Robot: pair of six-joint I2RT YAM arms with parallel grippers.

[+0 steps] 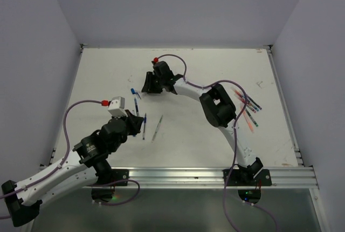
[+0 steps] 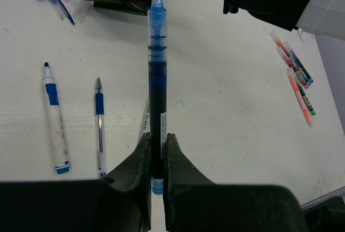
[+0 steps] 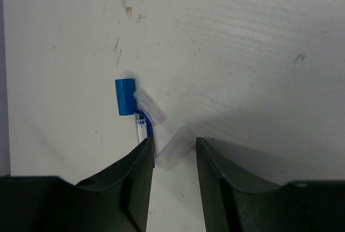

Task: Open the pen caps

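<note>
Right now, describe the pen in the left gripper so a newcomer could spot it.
Find the left gripper over the white table. The held pen sticks out from its fingers, uncapped tip forward. Unlike the pens lying beside it, its clear barrel shows dark blue ink.

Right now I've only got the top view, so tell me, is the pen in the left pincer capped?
Observer: No. The left wrist view shows the pen with a bare tip pointing away. The left pincer is shut on its barrel.
Operator: And the right pincer, is it holding anything?
Observer: No. In the right wrist view the right pincer is open, with a clear sleeve lying between its fingers.
Operator: Where's the blue cap from there?
Observer: The blue cap lies loose just beyond the fingers, ungripped, with a second clear piece beside it.
</note>
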